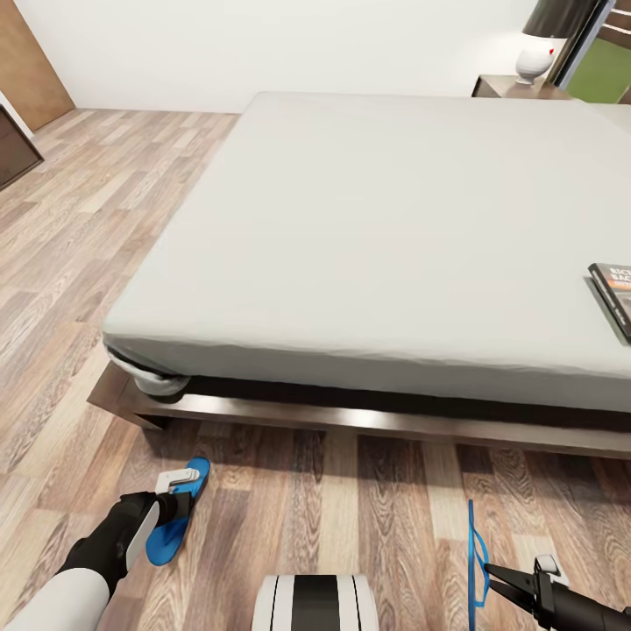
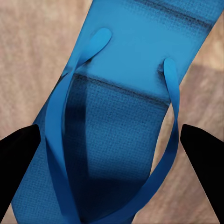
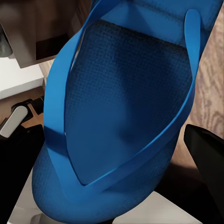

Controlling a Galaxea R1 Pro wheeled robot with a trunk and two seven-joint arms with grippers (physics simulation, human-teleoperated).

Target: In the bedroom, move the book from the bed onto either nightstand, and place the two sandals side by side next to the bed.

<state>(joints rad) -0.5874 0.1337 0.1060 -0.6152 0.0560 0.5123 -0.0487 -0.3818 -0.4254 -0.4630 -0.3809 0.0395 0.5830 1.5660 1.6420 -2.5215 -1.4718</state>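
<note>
Nearest me, my left gripper holds one sandal up off the floor near the bed's corner, a black finger on each side of its straps. My right gripper has its jaws clenched on the other sandal, which stands on edge, its strapped top turned toward the wrist camera. Beyond them the bed fills the middle, the book lies on the mattress near its right edge, and a nightstand with a lamp stands at the far wall.
</note>
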